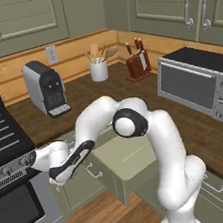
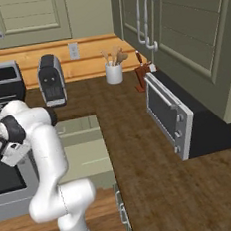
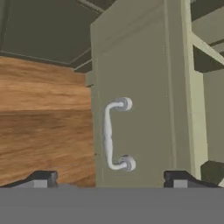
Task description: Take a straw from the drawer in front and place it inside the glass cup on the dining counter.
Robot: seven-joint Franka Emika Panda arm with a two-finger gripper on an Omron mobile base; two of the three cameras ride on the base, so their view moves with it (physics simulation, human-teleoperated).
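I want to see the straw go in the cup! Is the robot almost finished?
Not yet. The drawer is already pulled out from under the counter. The hand is open and empty, facing the drawer's front and its silver handle. No straw has been picked up. It has yet to reach into the drawer, grab a straw, go to the cup and drop it in.

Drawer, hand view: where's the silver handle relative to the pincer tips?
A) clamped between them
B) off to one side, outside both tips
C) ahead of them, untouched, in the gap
C: the handle on the drawer front sits clear ahead of the pincer, whose two tips stand wide apart at the bottom of the view, touching nothing.
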